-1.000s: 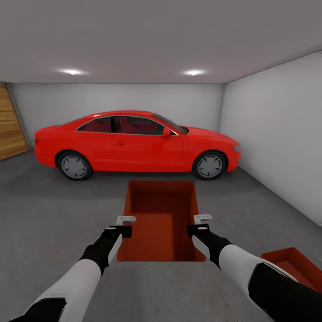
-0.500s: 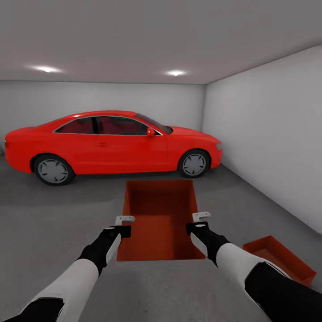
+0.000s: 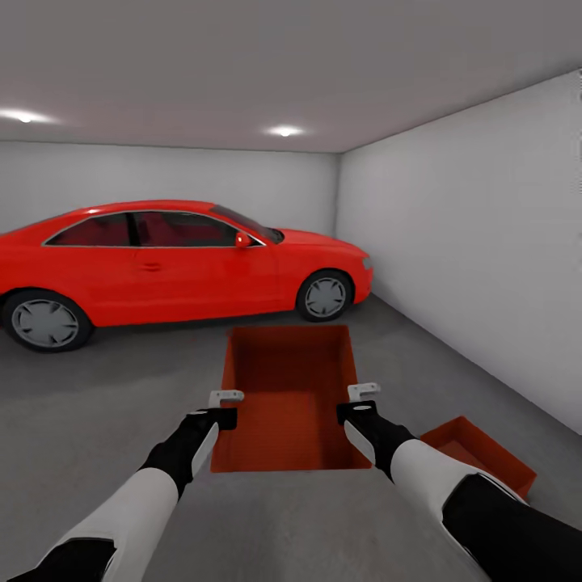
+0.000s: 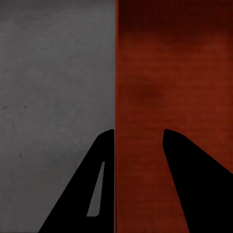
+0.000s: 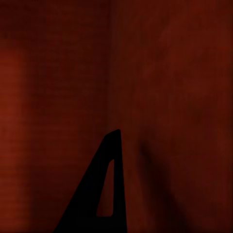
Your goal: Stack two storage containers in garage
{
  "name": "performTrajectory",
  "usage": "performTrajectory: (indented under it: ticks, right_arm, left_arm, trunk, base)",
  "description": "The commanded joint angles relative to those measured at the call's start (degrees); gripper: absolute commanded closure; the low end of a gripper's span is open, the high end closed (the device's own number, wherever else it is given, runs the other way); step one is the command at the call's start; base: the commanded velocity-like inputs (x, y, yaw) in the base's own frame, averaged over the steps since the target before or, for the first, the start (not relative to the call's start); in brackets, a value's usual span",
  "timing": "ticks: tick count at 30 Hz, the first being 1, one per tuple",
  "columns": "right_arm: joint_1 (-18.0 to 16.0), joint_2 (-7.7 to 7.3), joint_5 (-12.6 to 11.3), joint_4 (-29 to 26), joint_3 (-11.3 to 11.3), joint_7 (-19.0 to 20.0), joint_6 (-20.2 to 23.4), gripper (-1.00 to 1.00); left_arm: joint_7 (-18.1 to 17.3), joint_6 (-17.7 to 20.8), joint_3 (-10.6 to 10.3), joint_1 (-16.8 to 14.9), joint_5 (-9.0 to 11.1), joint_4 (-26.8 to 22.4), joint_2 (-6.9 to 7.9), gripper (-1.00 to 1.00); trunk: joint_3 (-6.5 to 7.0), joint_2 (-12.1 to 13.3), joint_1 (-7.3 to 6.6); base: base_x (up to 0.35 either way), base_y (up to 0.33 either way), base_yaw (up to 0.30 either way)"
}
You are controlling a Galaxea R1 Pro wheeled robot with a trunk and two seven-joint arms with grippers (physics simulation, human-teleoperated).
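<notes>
While the two arms reach forward in the garage, a red car (image 3: 162,263) stands side-on across the back of the room, its nose near the white side wall (image 3: 477,242); no badge, plate or other writing can be read on it. Two ceiling lights (image 3: 283,130) glow above. The grey concrete floor (image 3: 97,420) spreads under everything.

An orange-red bin (image 3: 291,396), open-topped and unmarked, is held off the floor between the grippers, long axis pointing away from the robot. The left gripper (image 3: 226,398) sits at the bin's left wall; in the left wrist view one dark finger (image 4: 94,194) lies outside the wall over the grey floor and the other lies inside against the red interior, so the claw straddles and clamps that wall. The right gripper (image 3: 364,392) sits at the bin's right wall; the right wrist view shows one finger (image 5: 104,194) against red plastic, the claw narrowly parted around the wall.

A second bin (image 3: 477,457) rests on the floor, to the right of the right arm near the side wall, well apart from the held bin.
</notes>
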Motion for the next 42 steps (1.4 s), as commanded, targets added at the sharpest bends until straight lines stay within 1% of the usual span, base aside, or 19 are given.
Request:
performTrajectory:
  ticks: [1,7,33,42]
  right_arm:
    - [-0.09,-1.43,1.87,-0.14,-1.15,-0.68,-3.03,1.00]
    - [-0.09,-1.52,1.81,-0.14,-1.19,-0.78,-2.84,1.00]
    - [-0.09,-1.44,1.85,-0.14,-1.12,-0.78,-3.04,1.00]
    - [-0.09,-1.37,1.89,-0.14,-1.11,-0.78,-3.06,1.00]
  left_arm:
    - [0.48,0.28,-0.26,0.07,0.56,0.04,0.06,1.00]
    - [0.48,0.26,-0.26,0.07,0.56,-0.05,0.09,1.00]
    - [0.52,0.25,-0.26,0.07,0.56,-0.05,0.06,1.00]
    - [0.52,0.25,-0.26,0.07,0.56,-0.05,0.01,1.00]
  trunk:
    - [-0.02,-0.04,0.05]
    - [-0.33,-0.04,0.05]
    - [-2.58,-0.04,0.05]
    - [-3.07,-0.04,0.05]
  base:
    - [0.305,0.140,-0.091]
    - [0.142,0.040,-0.060]
    - [0.002,0.000,-0.114]
    - [0.000,0.000,-0.120]
